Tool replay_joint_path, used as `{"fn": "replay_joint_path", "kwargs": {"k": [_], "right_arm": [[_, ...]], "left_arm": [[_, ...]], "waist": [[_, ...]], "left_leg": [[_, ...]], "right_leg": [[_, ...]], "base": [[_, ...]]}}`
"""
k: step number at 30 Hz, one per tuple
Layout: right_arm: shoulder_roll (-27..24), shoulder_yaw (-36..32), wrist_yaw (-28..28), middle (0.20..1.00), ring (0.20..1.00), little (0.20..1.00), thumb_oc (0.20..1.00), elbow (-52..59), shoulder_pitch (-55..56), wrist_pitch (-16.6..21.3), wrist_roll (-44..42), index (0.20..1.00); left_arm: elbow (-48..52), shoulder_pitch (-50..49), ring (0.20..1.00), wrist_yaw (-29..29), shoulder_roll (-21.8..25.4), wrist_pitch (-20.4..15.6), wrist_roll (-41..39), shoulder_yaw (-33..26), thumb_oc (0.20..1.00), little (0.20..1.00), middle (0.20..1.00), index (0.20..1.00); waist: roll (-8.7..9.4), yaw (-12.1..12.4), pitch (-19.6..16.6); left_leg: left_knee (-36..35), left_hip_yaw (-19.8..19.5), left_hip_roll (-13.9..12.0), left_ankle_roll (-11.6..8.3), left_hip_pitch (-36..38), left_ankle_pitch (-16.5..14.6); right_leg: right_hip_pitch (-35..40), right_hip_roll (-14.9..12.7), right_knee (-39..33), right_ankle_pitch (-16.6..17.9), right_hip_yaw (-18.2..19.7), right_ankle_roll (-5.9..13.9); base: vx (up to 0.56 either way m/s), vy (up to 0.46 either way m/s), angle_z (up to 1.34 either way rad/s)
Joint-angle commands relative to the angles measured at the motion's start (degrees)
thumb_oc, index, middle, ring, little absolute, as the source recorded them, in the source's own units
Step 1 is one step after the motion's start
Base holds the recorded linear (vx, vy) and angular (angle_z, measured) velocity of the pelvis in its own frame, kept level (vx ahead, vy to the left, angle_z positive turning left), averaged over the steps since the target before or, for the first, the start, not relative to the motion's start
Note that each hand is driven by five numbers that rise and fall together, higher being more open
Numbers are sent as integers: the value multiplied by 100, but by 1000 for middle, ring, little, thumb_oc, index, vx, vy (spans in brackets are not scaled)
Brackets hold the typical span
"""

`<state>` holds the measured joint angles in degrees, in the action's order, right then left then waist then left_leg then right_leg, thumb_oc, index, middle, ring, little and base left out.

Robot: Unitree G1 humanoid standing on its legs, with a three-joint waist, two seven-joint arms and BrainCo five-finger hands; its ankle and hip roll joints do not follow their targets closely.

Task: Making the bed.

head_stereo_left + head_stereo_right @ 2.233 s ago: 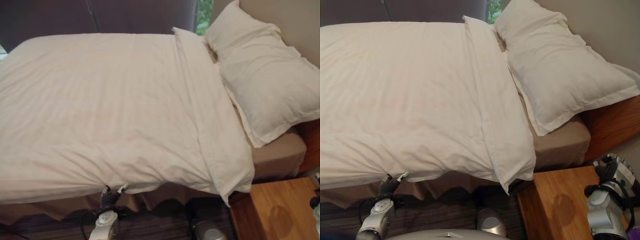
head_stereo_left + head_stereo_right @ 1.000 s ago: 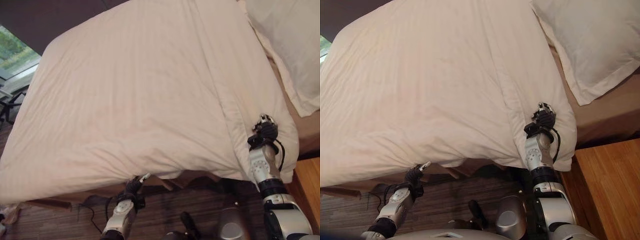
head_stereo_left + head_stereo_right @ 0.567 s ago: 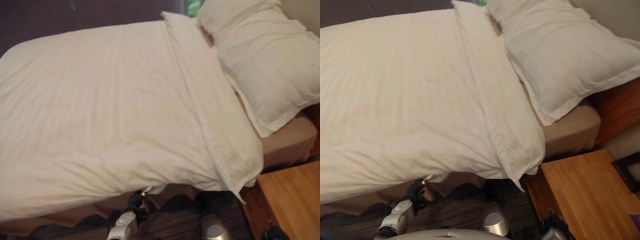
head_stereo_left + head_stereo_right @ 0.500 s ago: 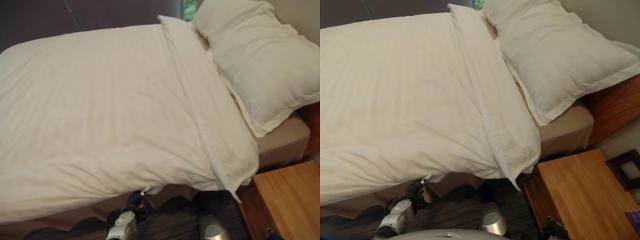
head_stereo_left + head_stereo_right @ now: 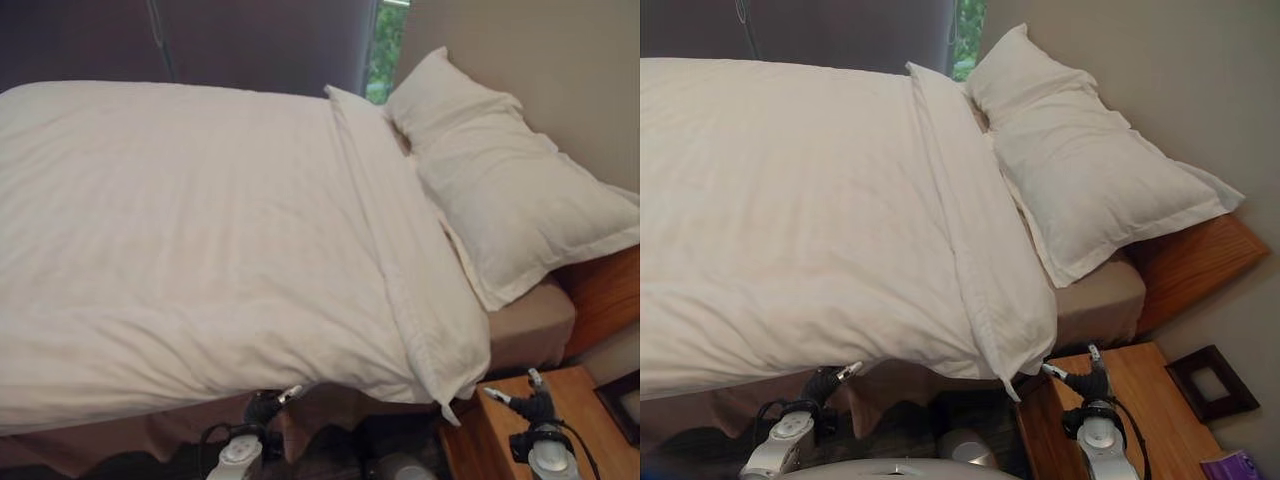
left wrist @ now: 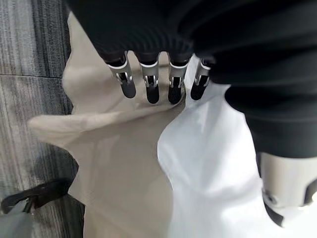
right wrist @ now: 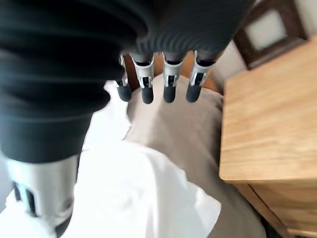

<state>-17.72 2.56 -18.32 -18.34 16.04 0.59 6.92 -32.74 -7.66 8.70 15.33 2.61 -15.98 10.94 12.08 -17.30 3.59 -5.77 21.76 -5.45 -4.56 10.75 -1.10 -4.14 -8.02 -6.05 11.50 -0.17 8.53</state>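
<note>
Room: dark curtain [image 5: 200, 45] behind, beige wall [image 5: 540, 70] at the head end, dark striped floor [image 6: 29, 99] below.
Bed: white striped cotton duvet [image 5: 190, 230] spread flat over the tan fitted sheet [image 5: 530, 325]; long axis running left to right toward the pillow.
Left robot hand [image 5: 262, 405]: below the duvet's near edge, fingers straight and relaxed against the tan skirt, grasping nothing.
Duvet corner [image 5: 1015, 350]: folded band overhanging, between both robot hands, nearer the right.
Right robot hand [image 5: 1090, 380]: over the wooden nightstand [image 5: 1160, 420], fingers extended, empty, just beside that corner.
Pillow: plump white rectangular pillow [image 5: 510, 200] at the head.
Judgement: right robot hand better placed for tugging the corner.
</note>
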Motion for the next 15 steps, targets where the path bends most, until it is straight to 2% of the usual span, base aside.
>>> {"fn": "replay_joint_path", "kwargs": {"k": [1, 3, 4, 5, 6, 7, 12, 15], "right_arm": [[-161, -72, -162, 1000, 1000, 1000, 1000, 671, -312, 377, -25, 1000], [-93, -45, -139, 1000, 1000, 1000, 1000, 789, -270, 454, -124, 1000], [121, 43, -50, 1000, 1000, 1000, 1000, 875, -284, 612, -607, 1000], [120, 46, -47, 1000, 1000, 1000, 1000, 873, -283, 615, -617, 1000], [360, 128, 168, 1000, 1000, 1000, 1000, 888, -338, 771, -1294, 1000], [357, 128, 176, 1000, 1000, 1000, 1000, 882, -341, 775, -1307, 1000], [810, 491, 872, 1000, 1000, 1000, 1000, 561, -430, 935, -3144, 1000], [857, 593, 1006, 1000, 1000, 1000, 1000, 494, -443, 957, -3453, 1000]], "left_arm": [[872, 167, 1000, -90, 111, -397, 349, -76, 1000, 1000, 1000, 1000], [949, 138, 1000, -78, 111, -407, 399, -68, 1000, 1000, 1000, 1000], [1067, 103, 1000, -38, 97, -433, 421, -63, 1000, 1000, 1000, 1000], [1073, 97, 1000, -38, 101, -430, 421, -66, 1000, 1000, 1000, 1000], [1201, 51, 1000, -26, 106, -464, 393, -69, 1000, 1000, 1000, 1000], [1206, 47, 1000, -26, 109, -462, 391, -71, 1000, 1000, 1000, 1000], [1520, 3, 1000, -234, 103, -571, 180, -45, 1000, 1000, 1000, 1000], [1550, -34, 1000, -289, 103, -589, 81, -39, 1000, 1000, 1000, 1000]], "waist": [[-231, -247, 184], [-241, -269, 163], [-276, -296, 139], [-272, -297, 140], [-311, -303, 132], [-307, -300, 136], [-364, -212, 161], [-373, -170, 183]], "left_leg": [[77, -19, -251, 95, 89, -470], [77, -13, -240, 102, 125, -488], [77, -11, -226, 112, 167, -508], [77, -11, -226, 112, 173, -510], [77, -3, -203, 122, 214, -528], [77, 0, -202, 123, 221, -530], [77, -15, -171, 111, 306, -548], [77, -39, -169, 106, 309, -535]], "right_leg": [[-80, -303, 292, -514, 74, 407], [-54, -307, 294, -522, 82, 405], [-37, -310, 321, -536, 87, 400], [-33, -311, 323, -539, 87, 401], [-15, -314, 343, -547, 107, 391], [-11, -314, 344, -548, 109, 392], [47, -332, 346, -558, 93, 354], [70, -337, 337, -559, 77, 342]], "base": [[23, 44, 1], [32, 39, -1], [30, 34, -6], [34, 55, -7], [20, 33, -7], [29, 50, -6], [6, 18, -4], [-4, 5, 2]]}}
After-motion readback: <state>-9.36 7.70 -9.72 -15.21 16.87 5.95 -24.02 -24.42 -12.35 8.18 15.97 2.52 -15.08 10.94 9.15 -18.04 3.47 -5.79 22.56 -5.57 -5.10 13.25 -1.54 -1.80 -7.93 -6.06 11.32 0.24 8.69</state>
